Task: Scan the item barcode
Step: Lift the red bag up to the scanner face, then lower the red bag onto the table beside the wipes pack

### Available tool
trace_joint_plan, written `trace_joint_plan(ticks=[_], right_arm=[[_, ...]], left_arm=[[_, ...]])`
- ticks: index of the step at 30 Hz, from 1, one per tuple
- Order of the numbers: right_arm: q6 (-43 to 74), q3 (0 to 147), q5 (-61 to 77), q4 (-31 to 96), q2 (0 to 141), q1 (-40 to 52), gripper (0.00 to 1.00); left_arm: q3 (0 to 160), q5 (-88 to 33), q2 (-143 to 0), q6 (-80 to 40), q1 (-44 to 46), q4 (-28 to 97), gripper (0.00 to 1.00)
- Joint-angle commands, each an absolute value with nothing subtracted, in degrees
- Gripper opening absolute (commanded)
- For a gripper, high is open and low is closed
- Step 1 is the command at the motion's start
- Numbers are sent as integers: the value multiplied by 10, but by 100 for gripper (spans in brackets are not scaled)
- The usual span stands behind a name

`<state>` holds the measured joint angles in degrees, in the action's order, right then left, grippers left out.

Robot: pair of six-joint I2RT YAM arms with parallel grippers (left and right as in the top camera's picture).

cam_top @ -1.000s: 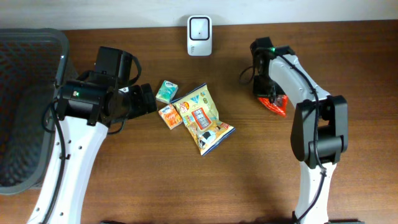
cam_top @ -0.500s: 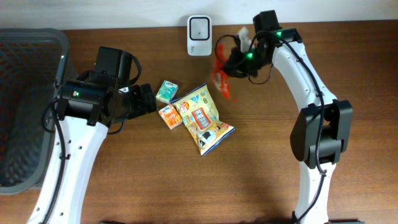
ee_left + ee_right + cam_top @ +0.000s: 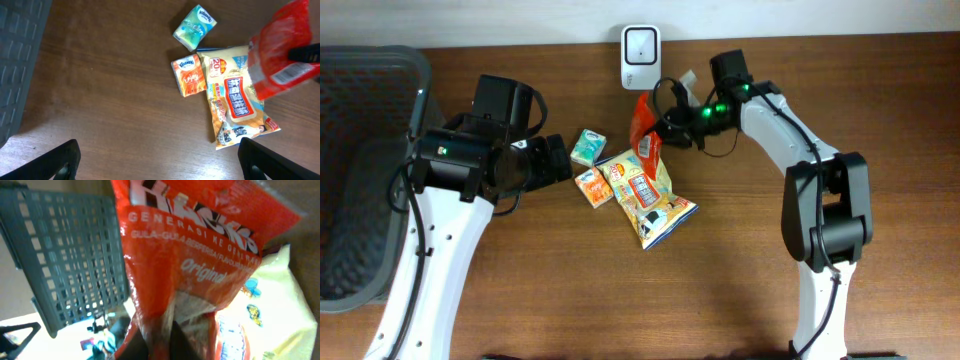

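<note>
Laying the red bag down by the other packs is the step in hand, I judge. My right fingers (image 3: 150, 345) pinch the red bag (image 3: 644, 122) by one edge and hold it in the air just in front of the scanner, above the top of the yellow bag (image 3: 648, 190) lying on the bench (image 3: 740, 280). My left fingers (image 3: 62, 161) are spread wide and hold nothing, hovering near the orange pack (image 3: 592, 186) and teal pack (image 3: 587, 147). Next I probably need to set the red bag down on top of the yellow bag. The left wrist view shows a white striped patch on the bag that may be its barcode, though it is too blurred to be sure. The red bag reads "GULA-GULA BERPERISA" and "Original", under large white letters cut off at the top. The yellow bag carries what looks like "20" and characters I cannot read.
</note>
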<state>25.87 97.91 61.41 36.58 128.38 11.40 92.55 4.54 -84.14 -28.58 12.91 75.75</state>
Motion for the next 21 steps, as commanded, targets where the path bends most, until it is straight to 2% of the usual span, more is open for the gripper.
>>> trace_joint_plan(ticks=[1, 6, 10, 14, 21], right_arm=[[303, 937, 583, 358, 1281, 89, 21], [271, 930, 475, 414, 1279, 43, 24], [231, 935, 451, 456, 1279, 3, 25], [173, 994, 390, 568, 1272, -32, 29], [29, 1103, 402, 660, 1260, 11, 31]], left_arm=[[925, 47, -843, -293, 130, 757, 99], [925, 47, -843, -293, 130, 757, 99], [925, 47, -843, -293, 130, 757, 99], [925, 47, -843, -293, 130, 757, 99], [925, 47, -843, -293, 130, 757, 99]])
